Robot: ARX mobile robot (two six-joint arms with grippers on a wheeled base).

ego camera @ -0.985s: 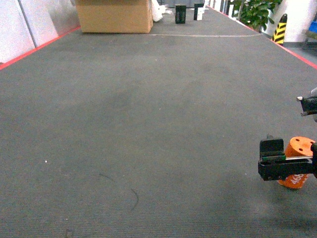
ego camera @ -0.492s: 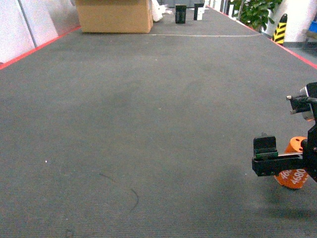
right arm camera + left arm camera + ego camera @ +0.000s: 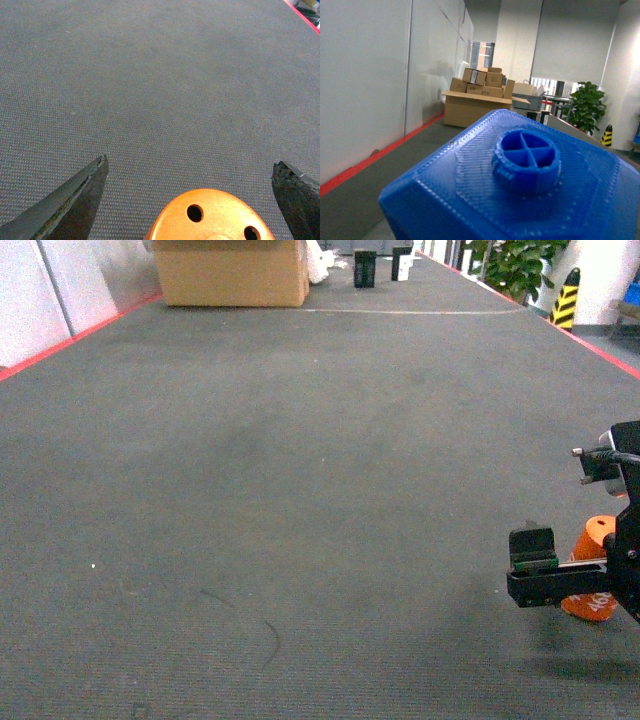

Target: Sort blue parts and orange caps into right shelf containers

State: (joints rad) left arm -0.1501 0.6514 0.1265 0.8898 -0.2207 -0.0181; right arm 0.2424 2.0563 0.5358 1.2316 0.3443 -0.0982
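Over the last second the right hand (image 3: 192, 195), fingers spread wide, has slid leftward and lower around the orange cap (image 3: 592, 567) standing on the floor at four o'clock, indicating an imminent pickup; left hand state cannot be told.

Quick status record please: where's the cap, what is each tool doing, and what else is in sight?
surface: grey carpet
cap: orange cap upright on the carpet, holes in its top, at the right edge of the head view
right tool: right tool open, a finger on each side of the cap, neither visibly touching it
left tool: not in view; a blue part fills the left wrist view, grip not visible
background: cardboard box, plant, striped cone
shelf, crates: not in view
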